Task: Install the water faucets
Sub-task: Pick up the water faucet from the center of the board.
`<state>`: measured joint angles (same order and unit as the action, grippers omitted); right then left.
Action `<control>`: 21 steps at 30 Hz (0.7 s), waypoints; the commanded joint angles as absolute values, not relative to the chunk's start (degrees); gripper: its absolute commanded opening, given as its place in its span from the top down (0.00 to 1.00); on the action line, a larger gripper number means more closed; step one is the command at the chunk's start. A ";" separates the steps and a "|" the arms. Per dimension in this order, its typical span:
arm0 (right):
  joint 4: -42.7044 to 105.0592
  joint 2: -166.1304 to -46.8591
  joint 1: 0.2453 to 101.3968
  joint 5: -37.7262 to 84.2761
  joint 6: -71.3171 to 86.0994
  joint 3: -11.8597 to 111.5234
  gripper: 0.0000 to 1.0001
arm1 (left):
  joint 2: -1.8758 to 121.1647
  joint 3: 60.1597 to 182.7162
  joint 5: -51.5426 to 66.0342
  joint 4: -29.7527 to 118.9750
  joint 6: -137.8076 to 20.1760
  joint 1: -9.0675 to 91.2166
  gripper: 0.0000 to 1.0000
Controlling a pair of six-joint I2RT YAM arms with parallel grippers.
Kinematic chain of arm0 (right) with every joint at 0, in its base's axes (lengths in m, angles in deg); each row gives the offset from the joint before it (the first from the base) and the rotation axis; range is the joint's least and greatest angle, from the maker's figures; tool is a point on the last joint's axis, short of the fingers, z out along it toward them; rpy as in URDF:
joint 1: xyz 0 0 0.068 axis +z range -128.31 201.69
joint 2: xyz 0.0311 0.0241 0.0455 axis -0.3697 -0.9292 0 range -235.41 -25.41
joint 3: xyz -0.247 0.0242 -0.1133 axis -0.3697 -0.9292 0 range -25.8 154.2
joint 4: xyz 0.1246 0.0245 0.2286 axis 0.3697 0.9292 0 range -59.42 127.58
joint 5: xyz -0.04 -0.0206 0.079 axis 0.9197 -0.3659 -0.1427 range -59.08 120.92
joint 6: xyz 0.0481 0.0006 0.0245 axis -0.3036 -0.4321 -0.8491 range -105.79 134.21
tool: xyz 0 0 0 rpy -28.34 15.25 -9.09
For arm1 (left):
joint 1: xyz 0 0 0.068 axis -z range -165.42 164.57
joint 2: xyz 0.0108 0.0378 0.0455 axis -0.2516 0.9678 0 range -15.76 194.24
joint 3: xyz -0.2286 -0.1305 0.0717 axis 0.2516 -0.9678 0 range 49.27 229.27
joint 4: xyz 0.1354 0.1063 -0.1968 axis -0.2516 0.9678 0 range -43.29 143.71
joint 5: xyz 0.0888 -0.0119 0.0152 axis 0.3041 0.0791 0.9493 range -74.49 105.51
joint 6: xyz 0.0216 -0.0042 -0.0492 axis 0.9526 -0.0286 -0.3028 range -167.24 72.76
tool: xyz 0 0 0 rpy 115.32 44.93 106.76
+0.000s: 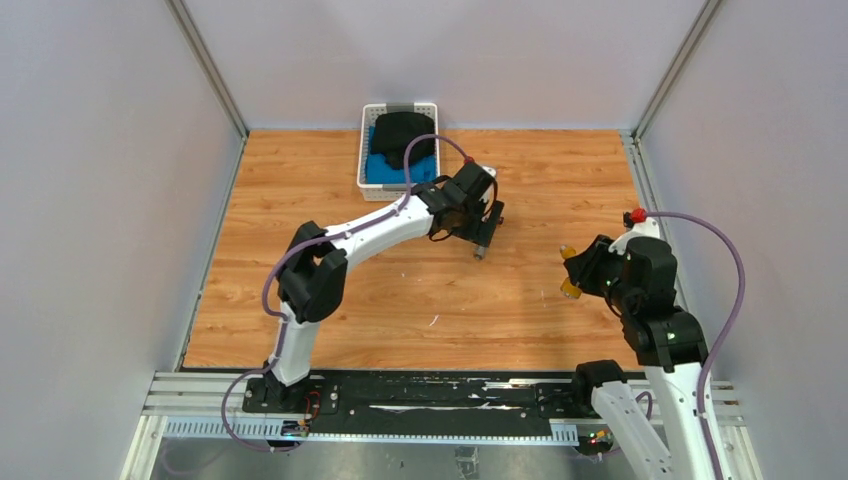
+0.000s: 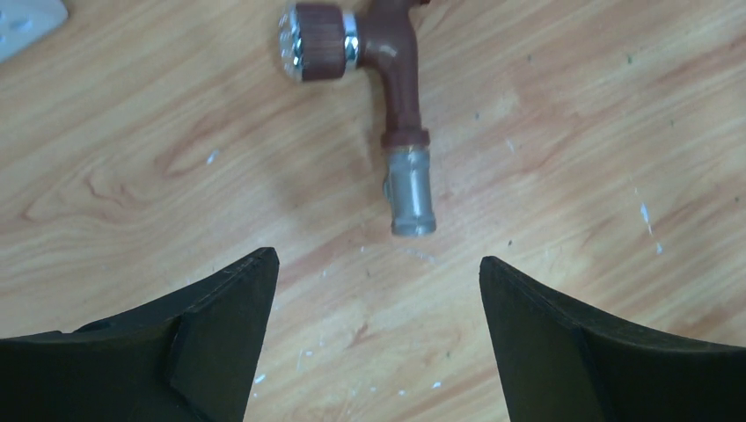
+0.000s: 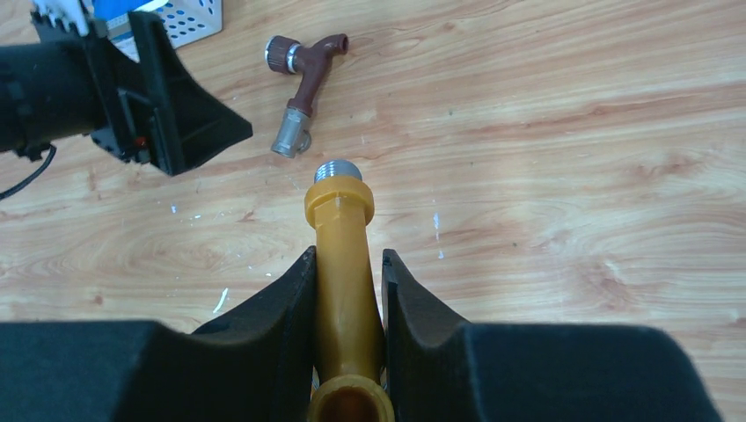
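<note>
Nearest the arm bases, the right gripper (image 3: pixel 347 252) is pinching the brass-yellow faucet (image 3: pixel 339 198) by its body, the threaded end aiming toward the reddish-brown faucet (image 2: pixel 400 105), which is lying flat on the wooden table (image 2: pixel 572 132). Just short of that brown faucet, the left gripper (image 2: pixel 374 255) is hovering with fingers spread and holding nothing (it is plainly the nearer arm). The faucet is lying just ahead, silvery end toward the gap, its long axis crossing the fingers' closing line. Beyond it, a white basket (image 1: pixel 400 105) is sitting.
</note>
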<state>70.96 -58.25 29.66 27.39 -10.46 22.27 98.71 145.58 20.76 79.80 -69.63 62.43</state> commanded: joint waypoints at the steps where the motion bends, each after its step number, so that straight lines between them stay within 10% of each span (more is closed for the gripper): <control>1: 76.61 -57.07 28.81 30.75 -7.80 24.55 1.00 | 105.44 156.22 27.92 87.31 -67.22 64.49 0.11; 11: 76.42 -54.40 28.81 27.12 -11.89 22.71 1.00 | 125.32 181.49 27.36 103.56 -66.24 64.94 0.22; 21: 75.03 -54.91 28.81 22.85 -12.87 18.70 1.00 | 128.85 181.39 27.23 104.47 -67.53 64.91 0.37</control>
<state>75.92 -54.54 29.55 25.11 -11.75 19.98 127.48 179.79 26.49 102.68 -67.38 64.64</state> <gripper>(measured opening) 0.274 0.655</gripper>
